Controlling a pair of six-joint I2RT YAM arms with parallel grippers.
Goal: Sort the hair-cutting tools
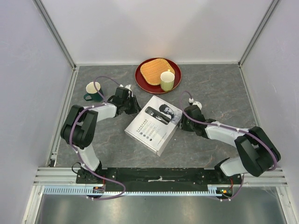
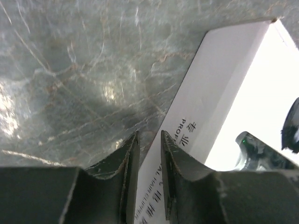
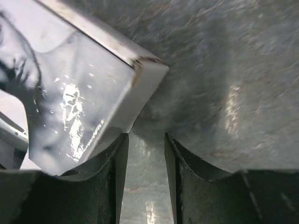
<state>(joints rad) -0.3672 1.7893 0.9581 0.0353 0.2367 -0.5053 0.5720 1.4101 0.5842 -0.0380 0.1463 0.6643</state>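
A white cardboard box (image 1: 149, 128) with a printed picture of a clipper lies closed in the middle of the grey table. It also shows in the left wrist view (image 2: 219, 84) and the right wrist view (image 3: 79, 93). No clipper, comb guards, brush or cable are in view. My left gripper (image 1: 133, 108) is at the box's far left edge, low over the table. Its jaws (image 2: 149, 135) are a narrow gap apart and hold nothing. My right gripper (image 1: 183, 122) is at the box's right corner. Its jaws (image 3: 145, 137) are slightly open over bare table, empty.
A red plate (image 1: 140, 77) at the back holds a woven tan mat (image 1: 154, 71) and a cream cup (image 1: 167, 80). A green mug (image 1: 92, 92) stands at the back left, close behind my left arm. Walls enclose the table on three sides.
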